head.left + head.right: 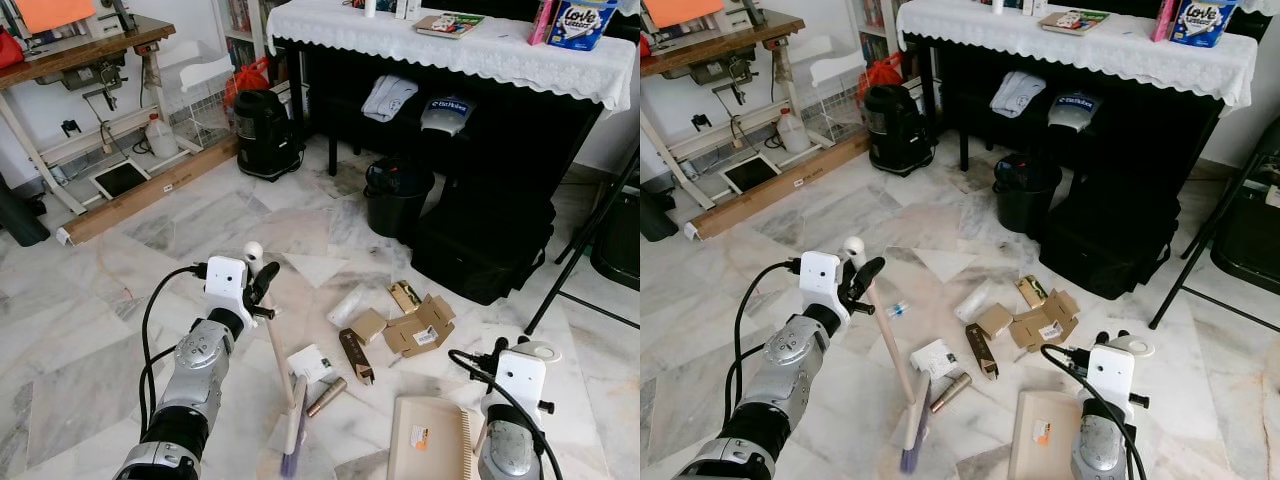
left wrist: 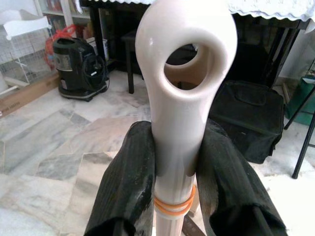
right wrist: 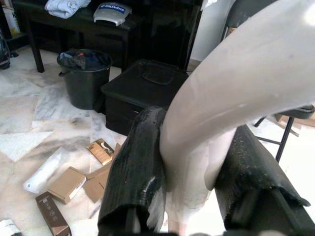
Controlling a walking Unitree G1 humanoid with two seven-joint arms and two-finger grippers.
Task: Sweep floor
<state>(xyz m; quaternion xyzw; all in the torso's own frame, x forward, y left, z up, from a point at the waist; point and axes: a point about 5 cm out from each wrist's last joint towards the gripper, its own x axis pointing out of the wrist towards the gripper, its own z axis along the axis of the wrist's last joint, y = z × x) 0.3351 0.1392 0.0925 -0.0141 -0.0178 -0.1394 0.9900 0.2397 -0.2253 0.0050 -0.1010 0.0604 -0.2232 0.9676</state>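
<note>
My left gripper (image 1: 262,285) is shut on the upper part of a cream broom handle (image 2: 182,73), just below its hanging hole. The broom leans down to its head with purple bristles (image 1: 292,440) on the marble floor. My right gripper (image 3: 189,167) is shut on the white handle of a beige dustpan (image 1: 430,438) that lies on the floor at the lower right. Between them litter is scattered: a white packet (image 1: 310,362), a brown box (image 1: 355,355), a small tube (image 1: 327,396), torn cardboard boxes (image 1: 420,325) and a clear plastic bag (image 1: 347,305).
A black bin (image 1: 397,195) and a black case (image 1: 480,240) stand before a dark table with a white lace cloth (image 1: 450,45). A black vacuum (image 1: 265,132) is at the back. A long cardboard box (image 1: 150,195) lies to the left, chair legs (image 1: 580,250) to the right.
</note>
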